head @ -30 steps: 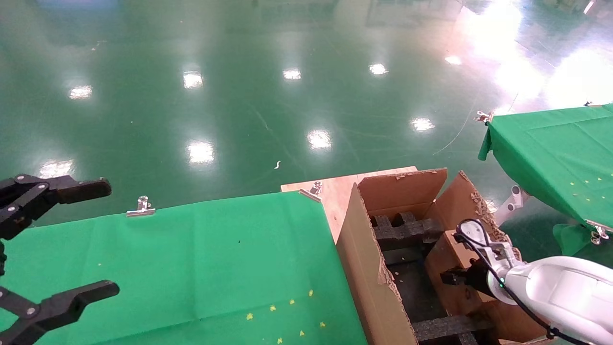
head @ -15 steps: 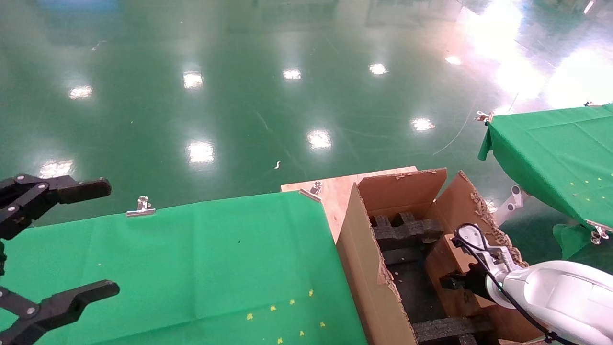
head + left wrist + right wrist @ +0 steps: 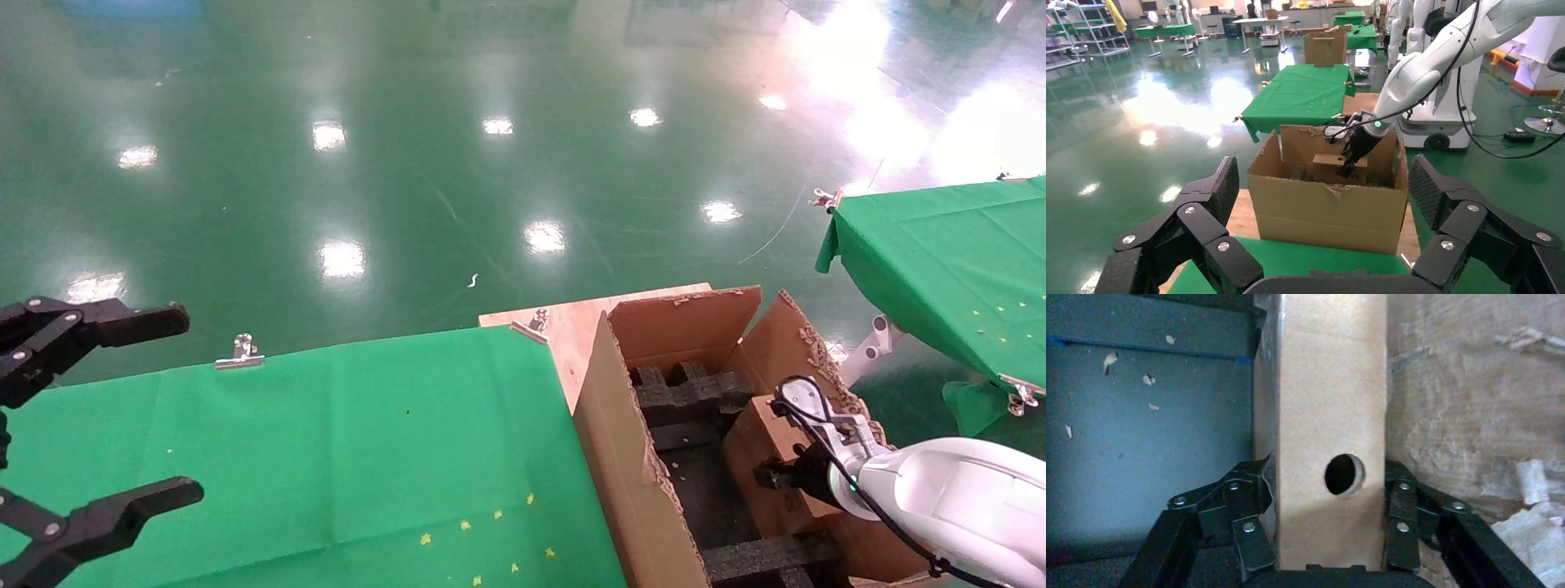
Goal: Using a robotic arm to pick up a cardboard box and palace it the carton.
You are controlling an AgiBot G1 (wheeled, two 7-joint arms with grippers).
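Inside the carton [image 3: 621, 441], off the desk's [image 3: 327, 425] right edge, the right end effector [image 3: 1324, 530] releases the cardboard box [image 3: 1324, 416] upright against the carton's right wall, beside black foam inserts [image 3: 695, 392]. Left end effector [image 3: 73, 416] hangs spread wide above the desk's left edge.

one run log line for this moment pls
phase: placing | right gripper: opening around cardboard box, inside carton by its right wall | left gripper: open, parked over green table | box: being released
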